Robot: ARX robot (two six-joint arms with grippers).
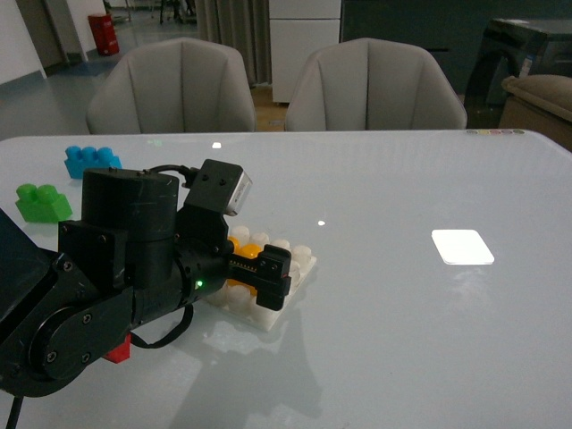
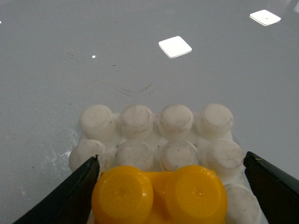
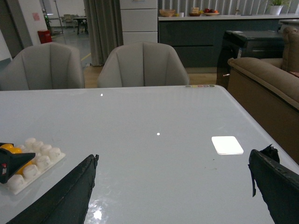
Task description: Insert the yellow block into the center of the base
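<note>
Left end effector [image 2: 163,186] low, straddling yellow block [image 2: 159,193] on base [image 2: 154,126].

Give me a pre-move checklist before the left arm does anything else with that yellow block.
1. Yellow block over the base: ok.
2. Block on the center studs: not ok; in the left wrist view it sits at the near edge rows.
3. Block pressed fully down: cannot tell.
4. Left hand around the block: ok, a finger on each side; contact cannot tell.
5. Right hand out of the way: ok, open over bare table.
6. Green block and blue block away from base: ok.
</note>
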